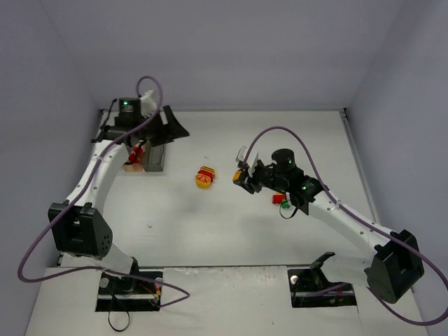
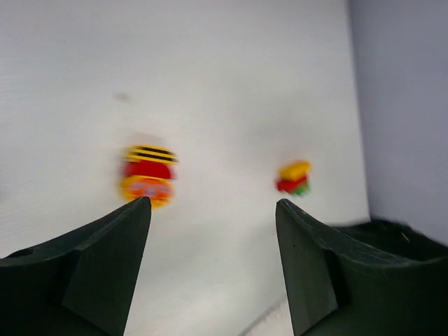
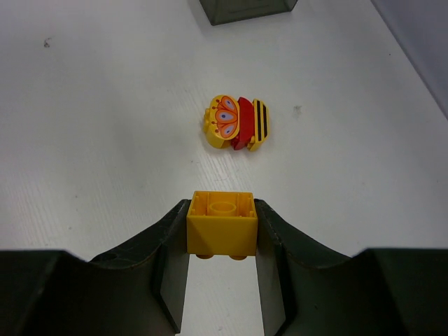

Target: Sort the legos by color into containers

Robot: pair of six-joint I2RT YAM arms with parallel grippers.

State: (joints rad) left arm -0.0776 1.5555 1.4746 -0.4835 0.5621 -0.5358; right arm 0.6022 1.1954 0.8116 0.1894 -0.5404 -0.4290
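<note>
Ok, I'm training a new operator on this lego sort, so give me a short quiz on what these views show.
1. True or false: the right pincer is shut on a yellow brick.
2. The left pincer is: A) open, nothing between its fingers; B) shut on a red brick; C) shut on nothing.
3. How many loose clumps does the left wrist view show on the table?
Key: 1 true. 2 A. 3 two: a striped clump and a red-yellow-green clump.
</note>
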